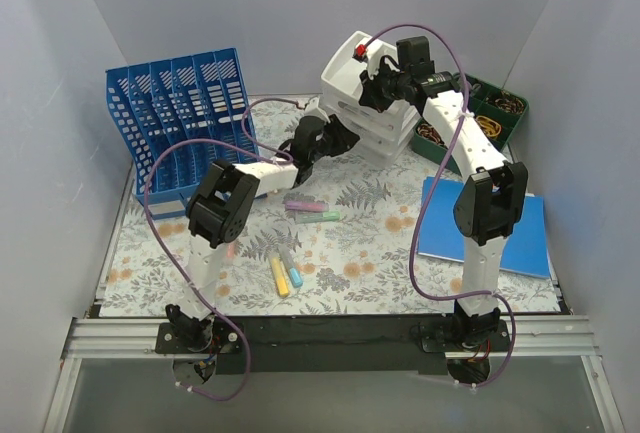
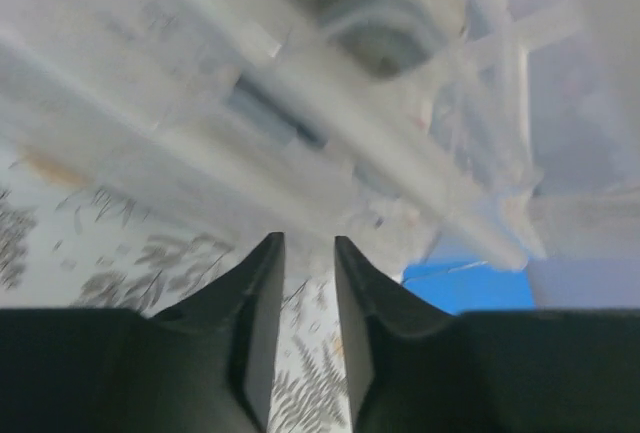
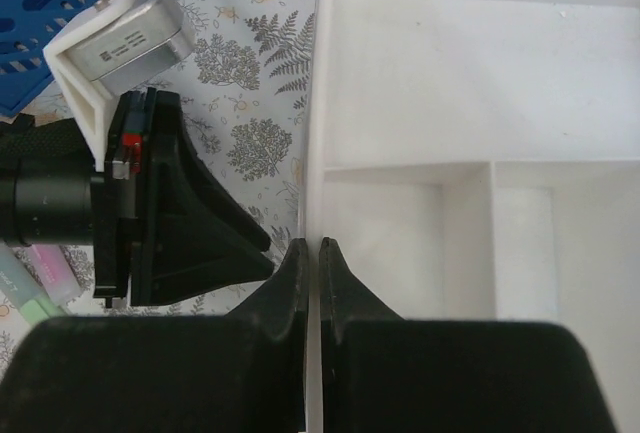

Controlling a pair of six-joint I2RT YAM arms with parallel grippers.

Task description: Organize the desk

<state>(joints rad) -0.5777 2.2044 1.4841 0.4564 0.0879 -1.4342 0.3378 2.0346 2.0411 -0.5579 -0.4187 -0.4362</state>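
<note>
Desk fern/flower print; blue rack; wht tray.

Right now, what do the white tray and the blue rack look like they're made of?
The white tray looks like hard plastic: smooth, matte walls with moulded dividers and rounded inner corners. The blue rack looks like plastic too, a bit glossy, with thin slotted panels in one even colour. Looks alone can't make either certain.

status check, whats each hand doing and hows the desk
Right hand shut on white tray rim. Left hand slightly open, empty, by the tray. Desk unsorted, markers loose mid-desk.
</note>
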